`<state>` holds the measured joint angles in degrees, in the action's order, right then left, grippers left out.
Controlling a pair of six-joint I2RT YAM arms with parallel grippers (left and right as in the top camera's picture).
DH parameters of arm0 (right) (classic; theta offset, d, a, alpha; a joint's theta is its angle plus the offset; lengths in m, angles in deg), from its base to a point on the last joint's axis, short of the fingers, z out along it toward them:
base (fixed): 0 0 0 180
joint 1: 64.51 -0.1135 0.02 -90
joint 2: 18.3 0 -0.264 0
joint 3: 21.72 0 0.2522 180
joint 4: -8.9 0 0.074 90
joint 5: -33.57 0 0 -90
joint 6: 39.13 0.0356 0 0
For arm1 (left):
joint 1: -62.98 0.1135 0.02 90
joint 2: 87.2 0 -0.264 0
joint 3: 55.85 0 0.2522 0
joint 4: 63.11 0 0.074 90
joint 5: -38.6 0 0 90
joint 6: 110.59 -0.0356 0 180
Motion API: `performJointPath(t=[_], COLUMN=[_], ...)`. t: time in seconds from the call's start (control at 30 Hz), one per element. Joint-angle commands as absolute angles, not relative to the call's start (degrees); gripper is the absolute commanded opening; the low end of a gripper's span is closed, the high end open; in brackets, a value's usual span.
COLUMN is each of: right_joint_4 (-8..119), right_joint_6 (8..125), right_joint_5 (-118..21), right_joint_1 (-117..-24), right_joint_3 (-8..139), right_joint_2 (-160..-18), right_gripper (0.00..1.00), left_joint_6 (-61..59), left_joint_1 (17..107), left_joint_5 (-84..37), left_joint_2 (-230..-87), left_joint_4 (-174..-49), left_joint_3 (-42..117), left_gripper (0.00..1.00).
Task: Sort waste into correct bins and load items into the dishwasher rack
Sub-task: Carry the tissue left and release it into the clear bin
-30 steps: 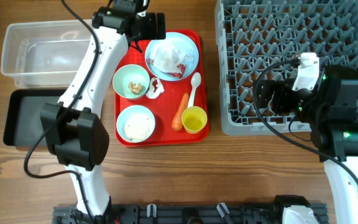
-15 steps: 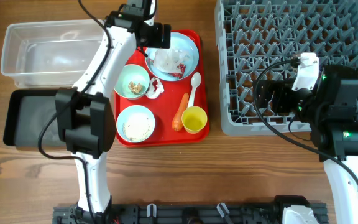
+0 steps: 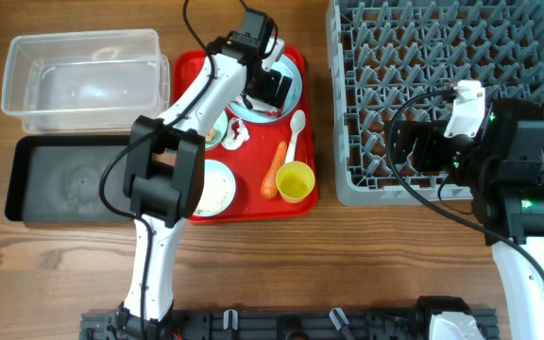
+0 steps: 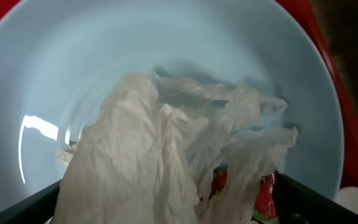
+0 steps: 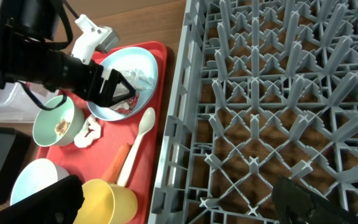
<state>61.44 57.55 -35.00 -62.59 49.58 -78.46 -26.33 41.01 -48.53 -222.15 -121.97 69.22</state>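
- I am working over a brown wood-grain table [image 3: 348,264], with the red tray [image 3: 189,71] lying on it.
- My left gripper [image 3: 274,88] is hanging with its fingers spread apart over the crumpled plastic bag on the plate [image 4: 291,93], at the tray's far end.
- My right gripper [image 5: 173,202] is gaping wide over the grey rack [image 3: 442,57], right of the tray.
- The red wrapper [image 4: 265,198] is showing print too blurred for reading.

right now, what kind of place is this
Likely a tabletop dish-clearing mock-up, not a kitchen: grey dishwasher rack on a wooden table, red tray with a littered plate, clear tub and black tray.
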Motion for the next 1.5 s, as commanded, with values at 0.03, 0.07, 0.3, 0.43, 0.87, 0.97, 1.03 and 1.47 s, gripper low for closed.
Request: performJointPath(t=[0.03,0.07,0.3,0.43,0.87,0.97,1.03,1.47], right_joint_4=[61.5,61.5,61.5,61.5,61.5,61.5,61.5,61.5], right_joint_6=[58.6,58.6,58.6,58.6,59.0,59.0,59.2,60.0], right_joint_5=[-34.5,-34.5,-34.5,-34.5,-34.5,-34.5,-34.5,-34.5], right_joint_1=[-62.8,-62.8,-62.8,-62.8,-62.8,-62.8,-62.8,-62.8], right_joint_3=[50.7,50.7,50.7,50.7,50.7,50.7,50.7,50.7], right_joint_2=[-78.7,-78.7,-78.7,-78.7,-78.7,-78.7,-78.7,-78.7], right_gripper=[1.0,1.0,1.0,1.0,1.0,1.0,1.0,1.0], left_joint_6=[-27.9,-27.9,-26.3,-20.2,-9.6,-9.4,-9.3,-9.3], left_joint_1=[41.2,41.2,41.2,42.8,60.3,66.8,69.6,74.1], left_joint_5=[-49.1,-49.1,-49.2,-49.7,-53.7,-54.1,-54.0,-53.6], left_joint_2=[-225.8,-226.5,-226.4,-222.8,-205.1,-206.9,-208.6,-211.7], left_joint_4=[-122.1,-122.1,-122.3,-123.4,-131.2,-134.6,-136.7,-137.4], left_joint_3=[70.0,70.0,70.0,71.7,76.4,74.9,73.8,73.1], left_gripper=[0.74,0.64,0.04,0.04,0.04,0.04,0.04,1.0])
